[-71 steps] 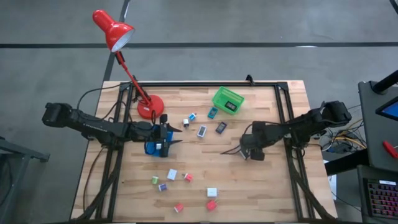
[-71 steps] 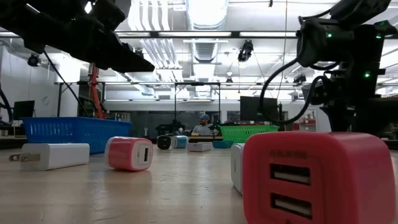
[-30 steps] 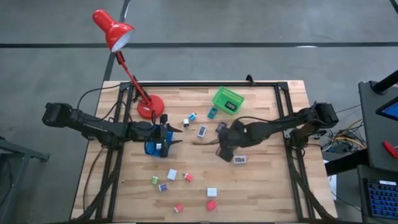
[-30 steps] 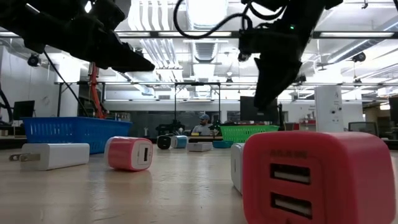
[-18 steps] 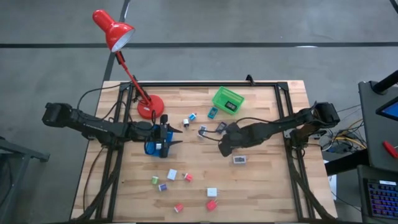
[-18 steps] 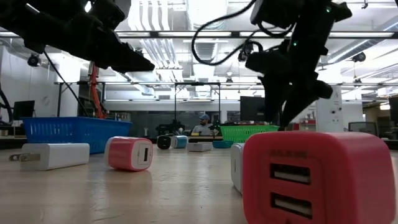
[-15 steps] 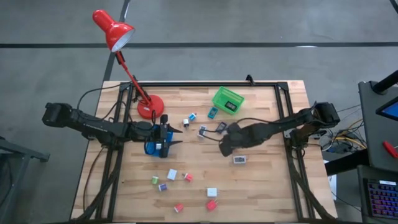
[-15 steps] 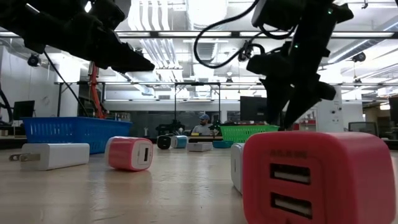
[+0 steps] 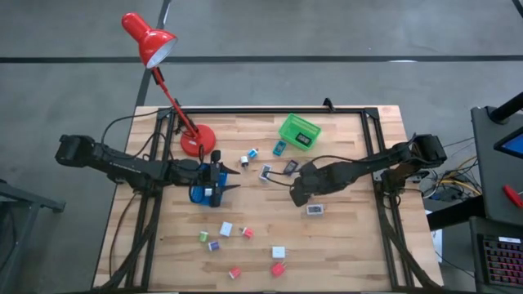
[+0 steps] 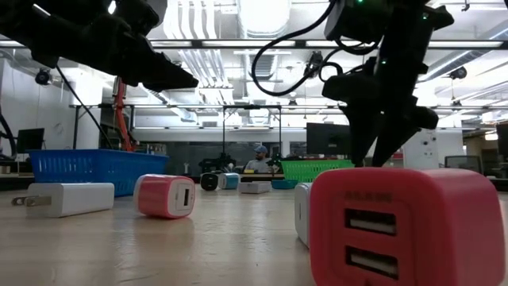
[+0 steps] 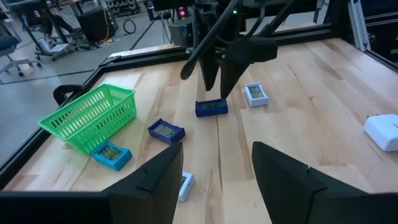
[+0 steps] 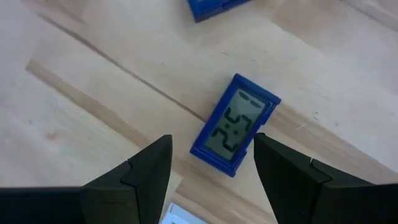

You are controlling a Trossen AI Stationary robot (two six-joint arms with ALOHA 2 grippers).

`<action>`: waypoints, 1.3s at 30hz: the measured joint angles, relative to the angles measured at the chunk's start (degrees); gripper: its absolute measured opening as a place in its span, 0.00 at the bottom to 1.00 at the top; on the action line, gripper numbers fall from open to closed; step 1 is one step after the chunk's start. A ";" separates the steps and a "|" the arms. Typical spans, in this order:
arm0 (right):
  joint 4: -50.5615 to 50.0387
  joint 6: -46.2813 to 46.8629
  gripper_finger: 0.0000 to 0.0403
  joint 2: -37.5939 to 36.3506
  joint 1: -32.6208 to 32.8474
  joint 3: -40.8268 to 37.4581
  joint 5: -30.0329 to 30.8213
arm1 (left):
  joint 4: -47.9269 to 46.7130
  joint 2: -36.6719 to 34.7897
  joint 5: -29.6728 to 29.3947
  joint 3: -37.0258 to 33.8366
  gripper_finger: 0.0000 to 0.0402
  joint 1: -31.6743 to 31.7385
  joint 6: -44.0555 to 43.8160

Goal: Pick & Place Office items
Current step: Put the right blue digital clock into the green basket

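My right gripper [image 9: 294, 194] [image 12: 208, 165] is open and points down, one finger on either side of a small dark blue clock [image 12: 235, 124] [image 11: 211, 107] that lies flat on the wooden table; the fingertips stand just above it, apart from it. In the high view the gripper hides this clock. A grey clock [image 9: 315, 210], a second dark blue one [image 9: 290, 167], a white one [image 9: 265, 172] and a teal one [image 9: 279, 148] lie nearby. Several white, red, green and purple blocks lie toward the near edge [image 9: 245, 245]. My left gripper [image 9: 229, 178] [image 11: 214, 180] is open and empty over the blue tray [image 9: 198, 194].
A green basket [image 9: 299, 131] holding a dark piece stands at the far middle, and the red lamp's base [image 9: 196, 140] at the far left. Dark frame rails [image 9: 372, 163] run along both sides. Red [image 10: 405, 226] and pink [image 10: 165, 195] blocks sit close to the low camera.
My right gripper has risen slightly, shifted a little toward the table's right edge and turned about, so that both its open fingers show side by side in the low view. My left arm has kept still.
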 joint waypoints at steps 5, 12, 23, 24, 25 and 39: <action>-0.15 -1.58 0.54 0.00 -0.03 0.00 -2.76 | 0.02 0.00 0.06 0.00 0.49 0.00 0.90; -1.20 0.67 0.57 1.07 -0.30 -0.02 -6.03 | 0.02 -0.02 1.93 0.00 0.49 0.02 1.40; -0.45 -0.94 0.78 4.03 -2.29 0.11 -7.89 | 0.44 -0.04 4.51 0.00 0.49 0.00 -0.29; -0.27 -1.15 0.79 4.07 -2.52 0.33 -7.89 | 0.42 -0.04 4.52 0.00 0.49 -0.02 -0.37; -0.16 -1.44 0.80 4.11 -2.70 0.49 -7.88 | 0.44 -0.04 4.53 0.00 0.49 -0.02 -0.47; 1.39 0.32 0.86 4.12 -4.35 0.26 -4.73 | 0.42 -0.04 4.97 0.00 0.49 -0.07 -1.22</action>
